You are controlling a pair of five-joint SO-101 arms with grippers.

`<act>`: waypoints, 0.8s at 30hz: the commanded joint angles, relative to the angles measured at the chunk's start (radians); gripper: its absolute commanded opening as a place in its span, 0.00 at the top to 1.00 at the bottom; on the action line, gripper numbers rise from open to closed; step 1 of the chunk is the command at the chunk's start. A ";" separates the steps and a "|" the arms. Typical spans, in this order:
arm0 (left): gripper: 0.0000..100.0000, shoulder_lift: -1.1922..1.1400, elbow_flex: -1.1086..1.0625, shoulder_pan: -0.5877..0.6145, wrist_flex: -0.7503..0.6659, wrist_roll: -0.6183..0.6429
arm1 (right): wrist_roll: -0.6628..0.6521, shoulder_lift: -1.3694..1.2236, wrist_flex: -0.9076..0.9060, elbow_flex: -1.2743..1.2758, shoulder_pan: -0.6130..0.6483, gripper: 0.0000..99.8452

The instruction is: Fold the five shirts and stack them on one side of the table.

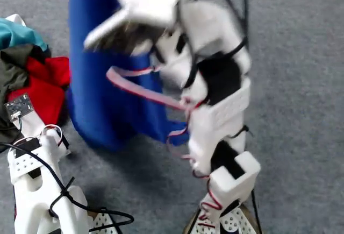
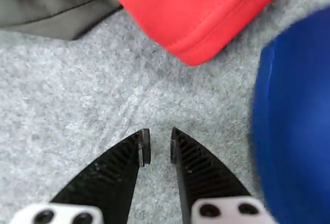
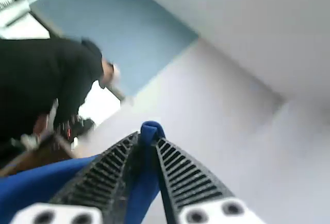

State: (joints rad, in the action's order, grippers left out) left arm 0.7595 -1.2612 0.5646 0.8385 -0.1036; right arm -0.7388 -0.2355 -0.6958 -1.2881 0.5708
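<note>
My right gripper (image 1: 126, 27) is raised high over the table and is shut on the top edge of a blue shirt (image 1: 102, 94). The shirt hangs down from it to the grey table cover. In the right wrist view a fold of blue shirt (image 3: 147, 130) sticks out between the fingers of the right gripper (image 3: 147, 140). My left gripper (image 2: 158, 145) sits low over the bare cover, open by a narrow gap, with nothing in it. Just beyond it lies a red shirt (image 2: 206, 13) beside a dark shirt (image 2: 46, 2). The blue shirt (image 2: 294, 121) hangs close at its side.
A pile of shirts lies at the table's left edge: teal (image 1: 19, 32), dark (image 1: 13, 67) and red (image 1: 43, 91). The left arm (image 1: 37, 180) stands at the front left. Grey table cover (image 1: 301, 83) stretches away to the right.
</note>
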 commanded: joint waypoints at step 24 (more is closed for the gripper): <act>0.92 0.016 0.445 -0.519 0.419 0.005 | 0.252 0.039 -0.103 1.139 -0.831 1.00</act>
State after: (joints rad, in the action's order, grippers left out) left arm 0.7595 -0.9544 0.2516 1.1669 -0.1005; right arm -0.5961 -0.2371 -0.8017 -0.2340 -0.2148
